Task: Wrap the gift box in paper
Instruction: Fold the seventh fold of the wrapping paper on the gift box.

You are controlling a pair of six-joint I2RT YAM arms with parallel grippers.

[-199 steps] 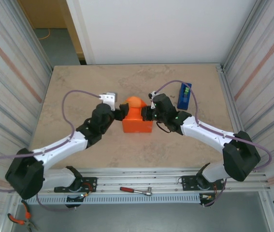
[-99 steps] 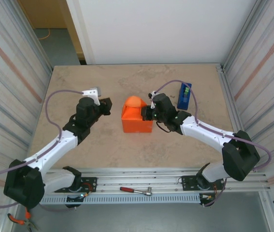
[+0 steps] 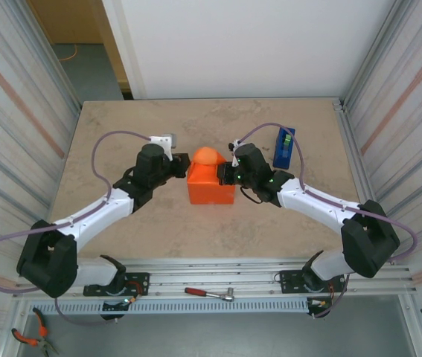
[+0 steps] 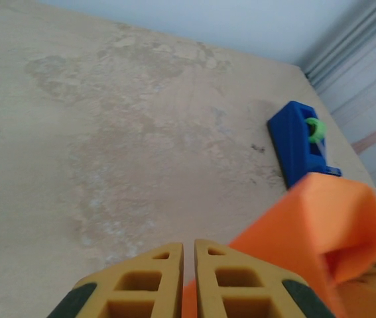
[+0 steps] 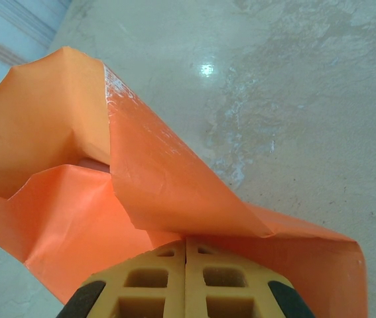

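A wrench (image 3: 211, 294) lies on the rail in front of the tabletop's (image 3: 285, 223) near edge, between the two arm bases. From the near-left corner the left arm runs low and diagonally inward, elbow raised, wrist turned toward the centre. Its left tool (image 3: 181, 165) meets the left side of the paper (image 3: 211, 187). Seen from that wrist, the fingers (image 4: 222, 264) are drawn together to a thin slit with a sliver of orange in it: closing on the paper's edge.

The right arm mirrors this from the near-right corner, forearm stretched flat toward the middle. The right tool (image 3: 227, 173) is clenched on the paper's right side, where a folded flap runs into its closed tips.

The paper sits mid-tabletop as a boxy orange bundle with a loose rounded flap rising at its far end; the gift box is hidden inside. A blue tape dispenser (image 3: 283, 147) stands beyond the right tool, toward the far-right corner.
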